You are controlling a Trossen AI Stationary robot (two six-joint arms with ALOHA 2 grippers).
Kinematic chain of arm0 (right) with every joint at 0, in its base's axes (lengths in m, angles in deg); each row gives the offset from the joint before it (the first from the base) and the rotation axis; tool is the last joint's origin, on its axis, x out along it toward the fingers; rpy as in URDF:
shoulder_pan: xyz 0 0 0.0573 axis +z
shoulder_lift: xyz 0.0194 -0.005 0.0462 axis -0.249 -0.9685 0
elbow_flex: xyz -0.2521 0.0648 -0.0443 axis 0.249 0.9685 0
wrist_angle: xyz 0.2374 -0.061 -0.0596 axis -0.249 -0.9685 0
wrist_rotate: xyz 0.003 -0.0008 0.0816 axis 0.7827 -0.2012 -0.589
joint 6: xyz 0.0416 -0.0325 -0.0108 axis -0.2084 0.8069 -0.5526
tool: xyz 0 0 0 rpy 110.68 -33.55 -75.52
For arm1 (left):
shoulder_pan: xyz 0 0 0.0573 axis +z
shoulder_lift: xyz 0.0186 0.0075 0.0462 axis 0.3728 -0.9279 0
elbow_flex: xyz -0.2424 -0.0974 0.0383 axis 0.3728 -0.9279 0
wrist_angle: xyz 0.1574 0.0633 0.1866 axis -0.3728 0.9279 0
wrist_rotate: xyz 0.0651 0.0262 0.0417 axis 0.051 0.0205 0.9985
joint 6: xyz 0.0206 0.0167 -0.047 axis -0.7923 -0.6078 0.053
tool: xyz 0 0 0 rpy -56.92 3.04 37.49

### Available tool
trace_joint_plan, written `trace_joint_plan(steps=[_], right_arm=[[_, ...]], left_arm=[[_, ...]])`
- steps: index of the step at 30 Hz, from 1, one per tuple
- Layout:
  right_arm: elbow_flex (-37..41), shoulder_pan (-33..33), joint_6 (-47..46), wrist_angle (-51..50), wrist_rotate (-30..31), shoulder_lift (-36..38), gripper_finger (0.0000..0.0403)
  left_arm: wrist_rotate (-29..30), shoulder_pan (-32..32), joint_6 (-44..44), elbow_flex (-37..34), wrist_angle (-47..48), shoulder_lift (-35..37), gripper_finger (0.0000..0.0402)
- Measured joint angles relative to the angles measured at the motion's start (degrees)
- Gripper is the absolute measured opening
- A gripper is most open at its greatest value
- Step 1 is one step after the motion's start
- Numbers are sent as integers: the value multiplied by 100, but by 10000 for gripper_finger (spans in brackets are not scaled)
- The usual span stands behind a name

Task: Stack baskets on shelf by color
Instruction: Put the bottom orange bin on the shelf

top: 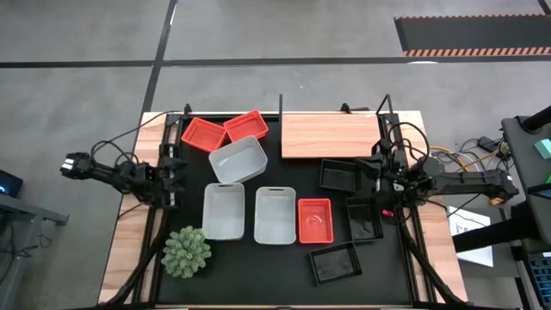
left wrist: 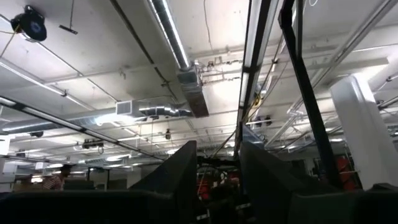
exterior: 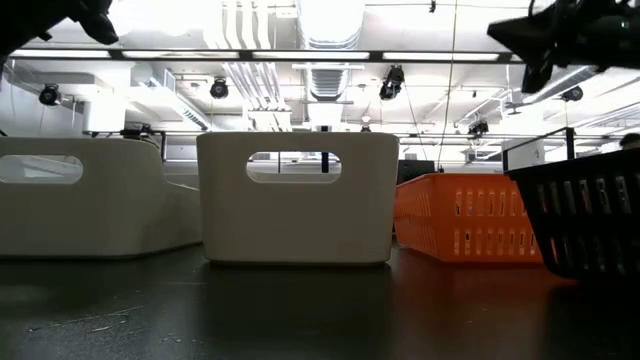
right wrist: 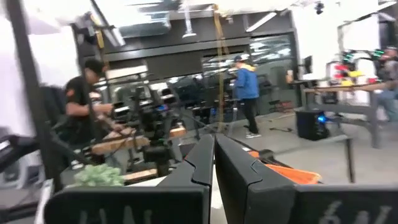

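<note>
Both your arms sat folded back at the table's sides.
Your left claw [top: 71, 165] stood apart just inside the left edge; your right claw [top: 379, 176] was pressed together beside the black baskets [top: 339, 175], below the empty shelf [top: 330, 136].

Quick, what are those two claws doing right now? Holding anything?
Left gripper: open, holding nothing.
Right gripper: closed, holding nothing.

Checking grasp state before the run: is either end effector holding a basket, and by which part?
Nothing is held. The left end effector is open and empty; the right end effector is shut on nothing. The shelf is bare.
</note>
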Motion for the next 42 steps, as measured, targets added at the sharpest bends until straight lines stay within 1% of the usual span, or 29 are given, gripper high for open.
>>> trace_joint_plan(steps=[3, 4, 9, 13, 15, 18, 21, 25, 31, 34, 39, 42], right_arm=[[-165, 135, 72, 11, -320, -338, 9], [-197, 218, 94, 1, -343, -457, 9], [-424, 697, 172, -7, -159, -1164, 9], [-756, 1080, 168, -5, -130, -1788, 9], [-978, 1260, 170, -21, -94, -2114, 9], [-1344, 1497, 173, -372, -26, -2610, 9], [-1869, 1725, 158, -682, 69, -3043, 9], [-2544, 2016, 110, -1538, 161, -3609, 9], [-3799, 2264, -22, -3274, 175, -4204, 9], [-4323, 2348, -349, -4214, 172, -4492, 9], [-5184, 2516, -1062, -6004, 157, -4873, 9], [-5597, 2541, -1525, -6750, 159, -5108, 9]], left_arm=[[13, 0, 2, 14, -4, -99, 109], [17, 0, 9, 14, -14, -112, 109], [22, 0, 315, 19, -127, -168, 109], [24, 0, 754, 19, -126, -158, 109], [24, 0, 767, 19, -128, -149, 109], [24, 1, 765, 19, -131, -136, 109], [24, 0, 763, 19, -126, -134, 109], [24, 2, 721, 21, -131, -121, 109], [23, 2, 766, 21, -174, -19, 109], [22, 0, 774, 21, -183, 38, 109], [0, 0, 1064, 21, -175, 73, 109], [0, 0, 1067, 21, -190, 105, 109]])
